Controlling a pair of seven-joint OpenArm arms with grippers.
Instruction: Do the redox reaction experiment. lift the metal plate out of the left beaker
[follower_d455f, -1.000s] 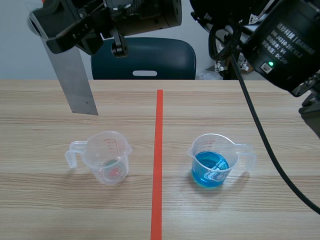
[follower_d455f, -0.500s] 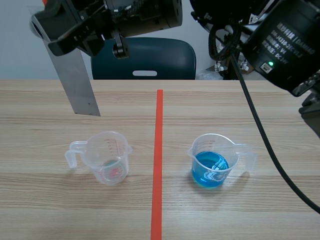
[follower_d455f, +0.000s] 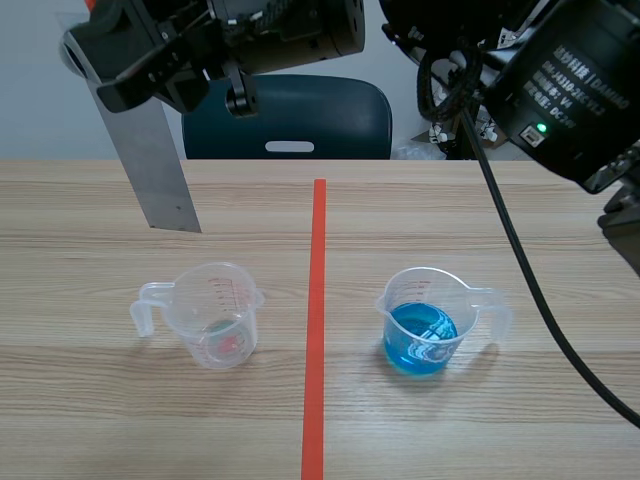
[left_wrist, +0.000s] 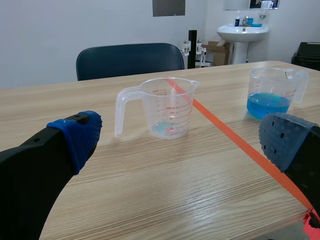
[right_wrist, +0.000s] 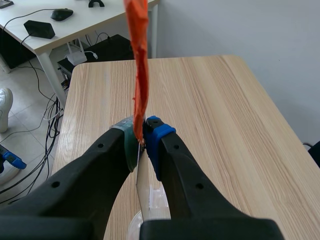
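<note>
Metal plate (follower_d455f: 155, 170): hangs clear of left beaker (follower_d455f: 215, 315), clamped by jaws of right gripper (right_wrist: 142, 135); left gripper (left_wrist: 182, 139) jaws apart; lift seemingly done, steady hold next.

Left gripper (left_wrist: 180, 142) held low and level, its blue-padded fingers (left_wrist: 75, 135) spread wide apart, right arm raised high across the top, right gripper (right_wrist: 141, 134) pinched tight on the metal plate (follower_d455f: 160, 170).

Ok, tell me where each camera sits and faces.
Scene: between the arms, facing across the table to the chair; right arm holds the plate.
Left wrist: low at the near edge, facing clear beaker and blue beaker; open fingers show.
Right wrist: high, looking down; its fingers grip the plate.
Scene and left wrist share beakers, chair.
</note>
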